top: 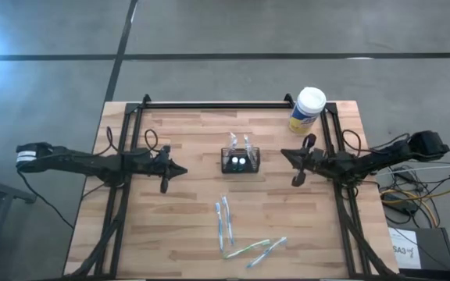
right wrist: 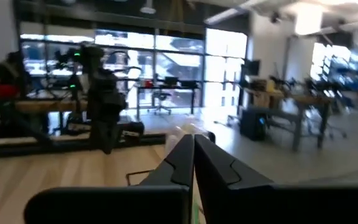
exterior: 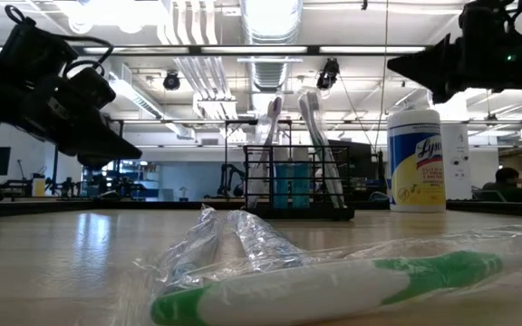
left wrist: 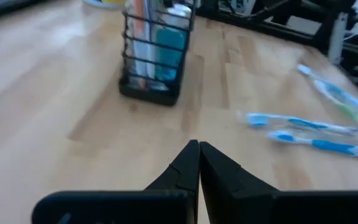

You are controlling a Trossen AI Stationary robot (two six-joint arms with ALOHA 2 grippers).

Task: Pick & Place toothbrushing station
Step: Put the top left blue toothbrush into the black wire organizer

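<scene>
Both pincers closed and empty, left gripper point(top: 182, 171) and right gripper point(top: 283, 153) flanking the small black wire-mesh toothbrushing station point(top: 241, 160) at table centre; likely light, rigid, tippy; grip its top rim.

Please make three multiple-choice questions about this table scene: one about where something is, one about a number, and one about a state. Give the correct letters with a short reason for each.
1. Where does the white-capped, yellow-labelled round canister stand?
A. at the far right corner of the wooden table
B. among the loose toothbrushes
C. inside the holder

2. How many loose wrapped toothbrushes lie on the near half of the table?
A. one
B. four
C. nine

3. How is the left gripper?
A. shut on a toothbrush
B. wide open
C. shut and holding nothing

Answers: 1 A, the high view shows it by the right arm's side at the far edge. 2 B, three blue ones and one green one lie in front of the small black wire holder. 3 C, the left wrist view shows its fingers pressed together, nothing between.
</scene>
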